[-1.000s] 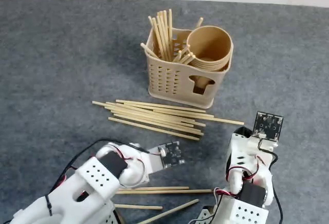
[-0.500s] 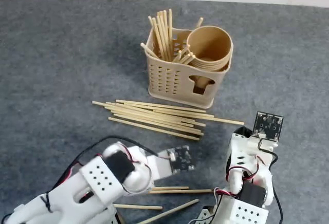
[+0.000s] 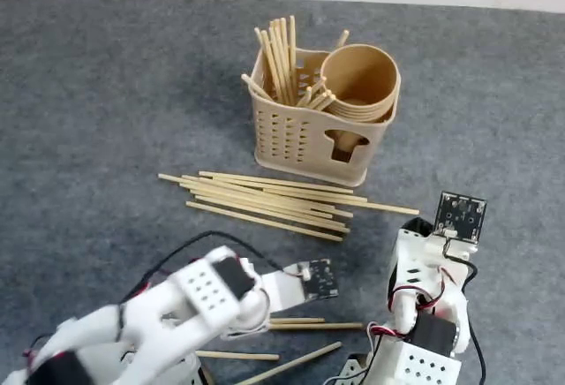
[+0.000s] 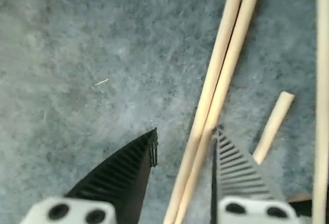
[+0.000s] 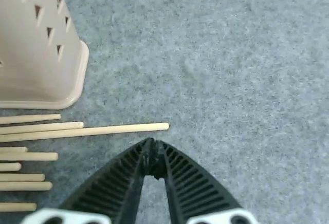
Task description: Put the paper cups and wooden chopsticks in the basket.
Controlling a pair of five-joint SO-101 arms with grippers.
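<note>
A beige slotted basket (image 3: 305,142) stands at the back centre, holding several upright wooden chopsticks (image 3: 281,58) and stacked paper cups (image 3: 360,78). In front of it, a loose row of chopsticks (image 3: 265,198) lies on the grey mat. A few more chopsticks (image 3: 320,325) lie near the front edge beside the left arm (image 3: 207,301). My left gripper (image 4: 184,139) is open just above the mat, with a pair of side-by-side chopsticks (image 4: 222,75) running between its fingers. My right gripper (image 5: 152,149) is shut and empty, near the basket's corner (image 5: 38,54) and one chopstick end (image 5: 118,128).
The grey mat (image 3: 106,102) covers the table. The right arm (image 3: 433,288) sits at the front right, close to the right-hand ends of the chopstick row. Another chopstick end (image 4: 273,125) lies just beyond my left gripper's finger.
The left arm has swung to the right and lowered over the chopsticks near the front edge. The right arm, basket and chopstick row have not moved.
</note>
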